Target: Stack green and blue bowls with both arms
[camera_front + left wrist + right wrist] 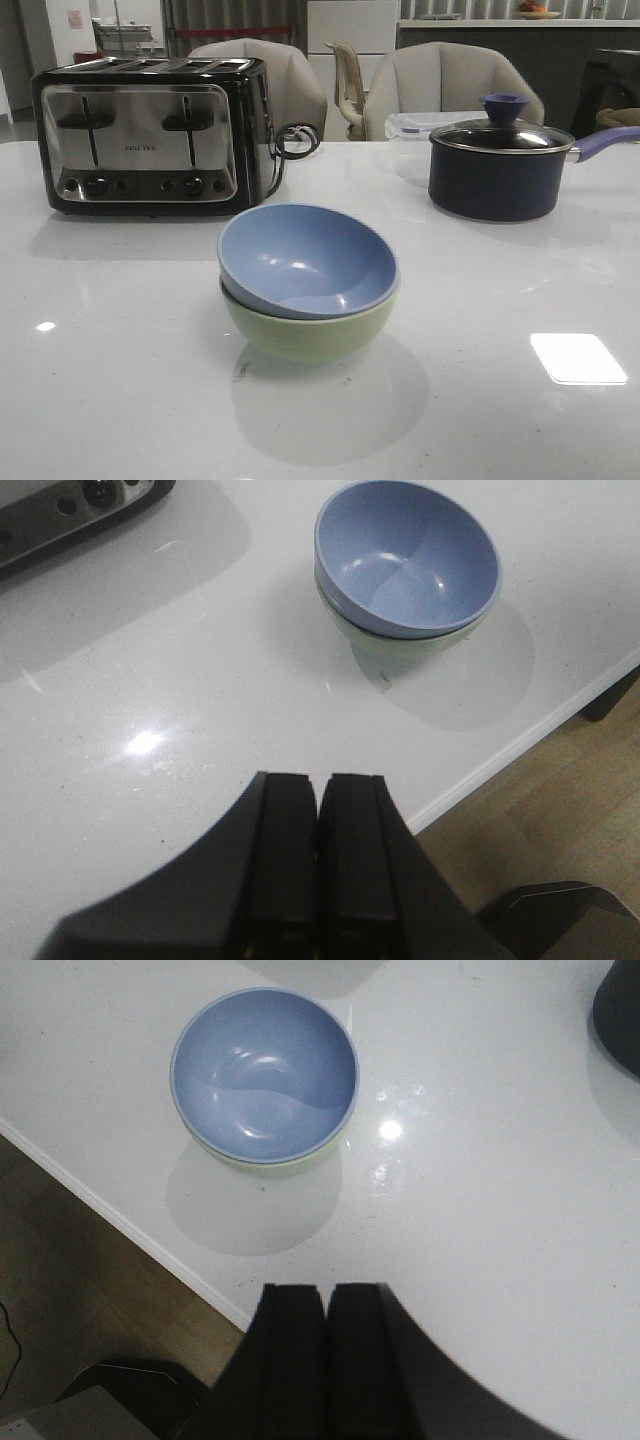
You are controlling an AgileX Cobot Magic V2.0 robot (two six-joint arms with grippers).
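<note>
Dusty blue on top of pale green: the blue bowl [305,262] is sitting nested inside the green bowl [310,332], a bit tilted so its rim is riding higher on the side facing the toaster [152,133]. Taking that toaster as the landmark, the stacked pair is resting on the white worktop [100,380] in front of it and off to its right, closer to the camera, not touching it. The dark lidded saucepan [500,160] is standing well to the right of the toaster, at about the same depth, clear of the bowls.

Neither arm is showing in the front view. In the wrist views both are hanging back over the worktop edge, well apart from the bowls. The left claw [318,855] is nearly closed with its two fingers slightly apart, holding nothing. Same deal with the right claw [326,1345]: fingers slightly apart, nothing gripped.
</note>
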